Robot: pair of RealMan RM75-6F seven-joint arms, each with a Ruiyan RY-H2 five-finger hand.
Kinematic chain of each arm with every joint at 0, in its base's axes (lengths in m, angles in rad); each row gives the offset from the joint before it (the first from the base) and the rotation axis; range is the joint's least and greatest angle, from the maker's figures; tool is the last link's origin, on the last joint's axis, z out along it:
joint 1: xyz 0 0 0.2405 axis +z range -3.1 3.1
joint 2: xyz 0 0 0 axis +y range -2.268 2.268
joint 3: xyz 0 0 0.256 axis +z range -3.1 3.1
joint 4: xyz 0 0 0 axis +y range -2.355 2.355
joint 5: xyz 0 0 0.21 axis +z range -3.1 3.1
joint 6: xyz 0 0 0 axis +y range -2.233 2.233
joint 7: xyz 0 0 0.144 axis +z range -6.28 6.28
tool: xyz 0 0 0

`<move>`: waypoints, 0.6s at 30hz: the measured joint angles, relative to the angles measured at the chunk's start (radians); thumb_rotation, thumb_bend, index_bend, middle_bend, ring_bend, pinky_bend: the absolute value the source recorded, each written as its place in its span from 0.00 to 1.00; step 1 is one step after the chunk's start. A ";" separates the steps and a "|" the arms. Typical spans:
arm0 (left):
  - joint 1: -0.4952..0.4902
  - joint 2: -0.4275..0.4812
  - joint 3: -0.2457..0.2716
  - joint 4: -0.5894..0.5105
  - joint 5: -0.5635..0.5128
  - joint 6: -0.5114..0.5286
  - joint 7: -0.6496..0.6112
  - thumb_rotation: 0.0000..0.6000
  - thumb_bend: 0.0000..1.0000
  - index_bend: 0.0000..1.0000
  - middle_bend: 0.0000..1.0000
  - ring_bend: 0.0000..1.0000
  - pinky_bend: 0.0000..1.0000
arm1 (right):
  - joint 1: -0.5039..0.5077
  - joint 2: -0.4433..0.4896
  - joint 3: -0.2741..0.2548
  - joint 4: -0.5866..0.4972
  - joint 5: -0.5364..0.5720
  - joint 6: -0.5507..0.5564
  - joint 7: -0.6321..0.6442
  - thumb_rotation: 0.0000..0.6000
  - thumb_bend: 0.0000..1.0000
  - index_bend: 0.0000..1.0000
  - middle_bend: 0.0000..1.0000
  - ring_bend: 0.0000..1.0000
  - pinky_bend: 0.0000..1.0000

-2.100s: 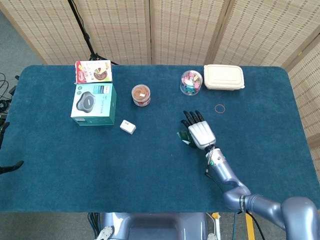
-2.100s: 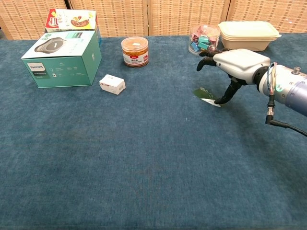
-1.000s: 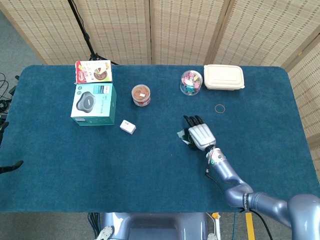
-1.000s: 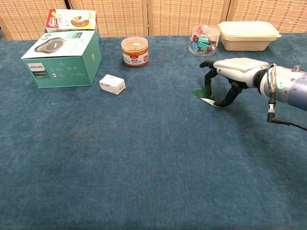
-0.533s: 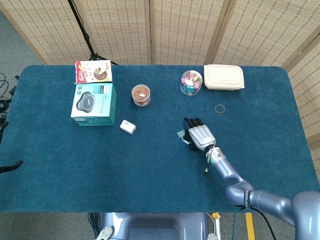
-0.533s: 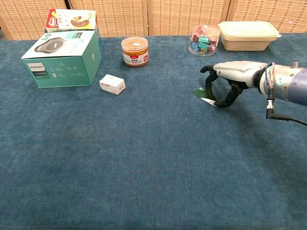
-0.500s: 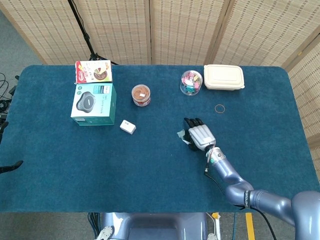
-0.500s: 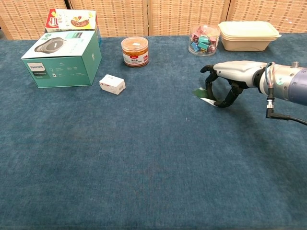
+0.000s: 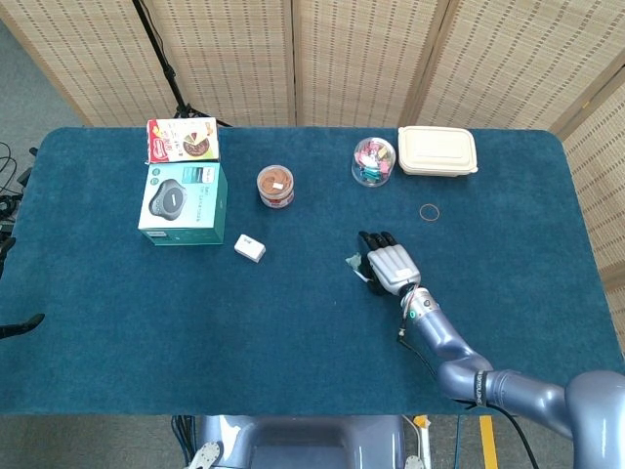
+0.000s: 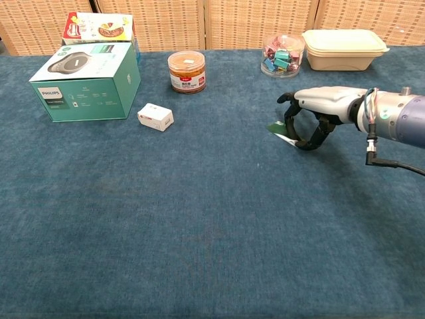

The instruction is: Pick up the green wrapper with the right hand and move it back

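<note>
Right now my right robot hand pinches one small, flat green wrapper with a white edge, just above the blue bench.

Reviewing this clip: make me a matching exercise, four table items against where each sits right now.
Items:
1. green wrapper
2. rubber band
3. small white box
4. orange-lidded jar

Places:
A. between teal box and clip tub
B. under the right hand
C. near right corner of teal box
D. near side of the cream container

Pairs: 1-B, 2-D, 3-C, 4-A
</note>
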State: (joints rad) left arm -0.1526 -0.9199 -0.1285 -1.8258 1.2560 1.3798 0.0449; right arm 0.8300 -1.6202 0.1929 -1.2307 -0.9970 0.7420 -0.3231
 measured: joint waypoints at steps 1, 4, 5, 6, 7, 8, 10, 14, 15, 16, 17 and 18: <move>0.000 0.000 0.000 0.000 0.000 0.000 0.000 1.00 0.00 0.00 0.00 0.00 0.00 | 0.000 -0.001 -0.001 0.001 0.001 0.001 0.000 1.00 0.51 0.57 0.00 0.00 0.00; 0.000 0.000 -0.001 0.000 -0.001 0.000 -0.001 1.00 0.00 0.00 0.00 0.00 0.00 | 0.002 -0.001 -0.002 0.002 0.003 0.004 0.002 1.00 0.55 0.58 0.00 0.00 0.00; 0.000 0.001 0.000 -0.001 -0.001 0.000 -0.001 1.00 0.00 0.00 0.00 0.00 0.00 | 0.002 -0.002 -0.002 0.002 0.004 0.005 0.002 1.00 0.57 0.59 0.00 0.00 0.00; 0.000 0.001 0.000 -0.001 0.000 0.000 -0.001 1.00 0.00 0.00 0.00 0.00 0.00 | 0.002 -0.002 -0.003 0.002 0.005 0.007 0.002 1.00 0.59 0.59 0.00 0.00 0.00; 0.000 0.001 0.000 -0.001 0.000 0.000 -0.001 1.00 0.00 0.00 0.00 0.00 0.00 | 0.003 -0.003 -0.003 0.003 0.006 0.008 0.002 1.00 0.61 0.60 0.00 0.00 0.00; 0.000 0.001 0.000 -0.001 0.000 0.000 -0.001 1.00 0.00 0.00 0.00 0.00 0.00 | 0.003 -0.003 -0.003 0.003 0.008 0.009 0.002 1.00 0.62 0.60 0.00 0.00 0.00; 0.000 0.001 0.000 -0.001 0.000 -0.001 -0.002 1.00 0.00 0.00 0.00 0.00 0.00 | 0.004 -0.003 -0.004 0.002 0.010 0.011 0.002 1.00 0.64 0.61 0.00 0.00 0.00; 0.000 0.002 0.000 -0.002 0.001 -0.001 -0.003 1.00 0.00 0.00 0.00 0.00 0.00 | 0.006 -0.005 -0.006 0.004 0.014 0.016 -0.002 1.00 0.64 0.62 0.00 0.00 0.00; 0.000 0.002 0.000 -0.001 0.001 -0.001 -0.003 1.00 0.00 0.00 0.00 0.00 0.00 | 0.006 -0.007 -0.006 0.006 0.016 0.017 -0.003 1.00 0.64 0.62 0.00 0.00 0.00; 0.000 0.002 0.000 -0.001 0.001 -0.001 -0.003 1.00 0.00 0.00 0.00 0.00 0.00 | 0.006 -0.007 -0.007 0.006 0.016 0.018 -0.003 1.00 0.64 0.63 0.00 0.00 0.00; 0.000 0.002 0.001 -0.001 0.001 -0.002 -0.004 1.00 0.00 0.00 0.00 0.00 0.00 | 0.006 -0.009 -0.007 0.008 0.017 0.021 -0.004 1.00 0.64 0.63 0.00 0.00 0.00; 0.000 0.003 0.001 -0.001 0.001 -0.002 -0.005 1.00 0.00 0.00 0.00 0.00 0.00 | 0.006 -0.011 -0.007 0.011 0.017 0.024 -0.004 1.00 0.64 0.63 0.00 0.00 0.00</move>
State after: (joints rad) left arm -0.1525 -0.9173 -0.1278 -1.8268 1.2572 1.3777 0.0403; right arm 0.8360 -1.6316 0.1858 -1.2196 -0.9804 0.7658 -0.3268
